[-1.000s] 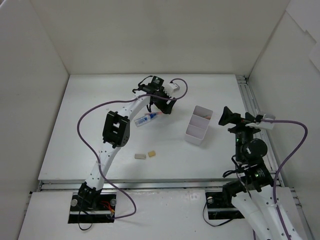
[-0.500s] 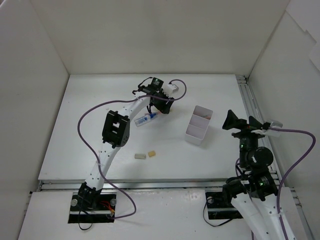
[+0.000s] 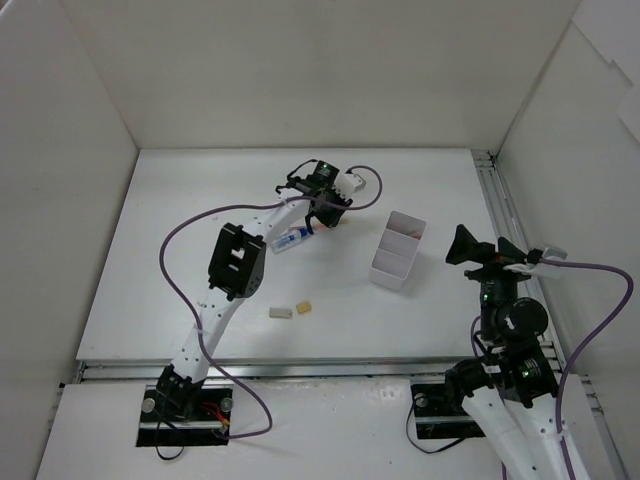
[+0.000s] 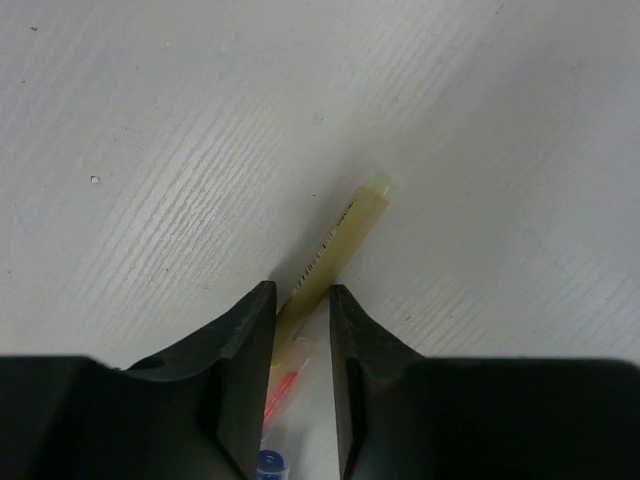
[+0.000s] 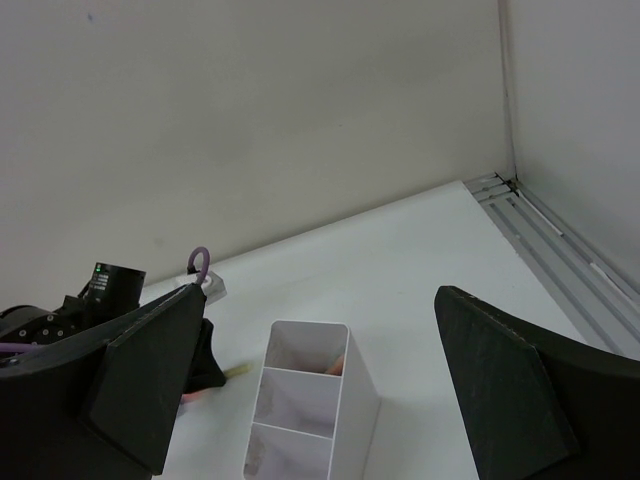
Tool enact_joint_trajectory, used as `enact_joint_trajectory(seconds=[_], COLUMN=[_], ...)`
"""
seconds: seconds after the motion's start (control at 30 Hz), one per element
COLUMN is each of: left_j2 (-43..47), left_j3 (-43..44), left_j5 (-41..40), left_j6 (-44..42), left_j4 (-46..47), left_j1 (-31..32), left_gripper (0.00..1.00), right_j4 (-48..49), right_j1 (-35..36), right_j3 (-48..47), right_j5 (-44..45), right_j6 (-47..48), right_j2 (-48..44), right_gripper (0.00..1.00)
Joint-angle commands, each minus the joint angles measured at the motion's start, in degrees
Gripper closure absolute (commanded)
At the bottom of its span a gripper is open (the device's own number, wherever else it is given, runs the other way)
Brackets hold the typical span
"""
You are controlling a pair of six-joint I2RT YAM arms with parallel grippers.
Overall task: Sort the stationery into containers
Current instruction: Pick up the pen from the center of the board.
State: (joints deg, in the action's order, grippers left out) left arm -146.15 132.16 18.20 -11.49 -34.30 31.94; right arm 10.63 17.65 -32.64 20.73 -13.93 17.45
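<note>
L claw [image 4: 300, 292] pinched on yellow pen [image 4: 345, 225], its end sticking out past fingertips [image 4: 250, 320].

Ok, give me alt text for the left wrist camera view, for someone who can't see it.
The left pincer, black fingers nearly together, grips a pale yellow pen lying on the white table. Low between the fingers, a red pen and a blue tube end show.

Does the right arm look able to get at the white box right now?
Probably yes: the right gripper hovers beside the white box, jaws open and empty, with nothing between them.
</note>
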Motion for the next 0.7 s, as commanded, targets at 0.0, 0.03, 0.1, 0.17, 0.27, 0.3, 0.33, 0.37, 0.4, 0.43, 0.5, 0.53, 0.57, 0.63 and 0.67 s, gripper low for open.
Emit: enact_joint_trajectory(seconds=[0.0, 0.03, 0.1, 0.17, 0.27, 0.3, 0.33, 0.37, 0.4, 0.43, 0.5, 0.53, 0.57, 0.63, 0.67], left_j2=[3.23, 3.58, 4.99, 6.22, 8.32, 8.94, 9.65, 10.78, 11.49, 12.28, 14.48, 15.27, 17.19, 19.48, 22.28], left_j3=[0.12, -0.23, -1.54, -1.73, -1.46, -1.55, -1.64, -1.64, -1.64, -1.64, -1.81, -2.08, -2.51, -4.80, -7.33], left_j5=[-1.76, -2.11, -2.29, -2.99, -3.61, -3.52, -3.43, -3.43, -3.43, -3.43, -3.43, -3.17, -3.25, -2.73, -2.47], left_j6=[-0.82, -0.56, -0.29, 0.67, 1.03, 1.03, 1.03, 0.94, 1.03, 0.94, 1.03, 1.11, 1.64, 2.08, 3.04], left_j4=[-1.65, -0.95, 1.43, 3.44, 6.34, 7.14, 7.93, 9.33, 9.87, 10.39, 11.62, 12.24, 12.68, 13.65, 14.96], left_j1=[0.31, 0.31, 0.31, 0.31, 0.31, 0.31, 0.31, 0.31, 0.31, 0.31, 0.31, 0.31, 0.31, 0.31, 0.31], left_gripper=[0.76, 0.82, 0.86, 0.97, 1.00, 1.00, 1.00, 1.00, 1.00, 1.00, 1.00, 1.00, 1.00, 1.00, 1.00], right_j4=[2.11, 2.20, 2.11, 1.76, 1.23, 0.97, 0.71, 0.18, 0.00, -0.09, -0.26, -0.35, -0.61, -0.79, -1.14], right_j1=[-0.25, -0.25, -0.25, -0.16, -0.25, -0.33, -0.25, -0.33, -0.25, -0.33, -0.34, -0.34, -0.34, -0.25, -0.33], right_j3=[-1.02, -0.93, -0.93, -1.19, -1.89, -2.16, -2.51, -3.12, -3.48, -3.65, -4.36, -4.88, -5.23, -5.94, -6.64], right_j5=[0.36, 0.28, -0.34, -1.65, -4.63, -5.43, -6.05, -7.27, -8.07, -8.68, -11.23, -13.24, -14.30, -16.15, -17.64], right_j6=[-1.01, -1.18, -1.27, -1.01, -0.57, -0.39, -0.39, -0.39, -0.57, -0.66, -0.74, -0.83, -0.83, -1.27, -1.53], right_j2=[-0.58, -0.84, -1.02, -0.84, -0.14, 0.21, 1.17, 1.62, 2.49, 2.93, 4.60, 5.22, 5.92, 8.55, 9.69], right_gripper=[0.02, 0.02, 0.02, 0.02, 0.02, 0.02, 0.02, 0.02, 0.02, 0.02, 0.02, 0.02, 0.02, 0.02, 0.02])
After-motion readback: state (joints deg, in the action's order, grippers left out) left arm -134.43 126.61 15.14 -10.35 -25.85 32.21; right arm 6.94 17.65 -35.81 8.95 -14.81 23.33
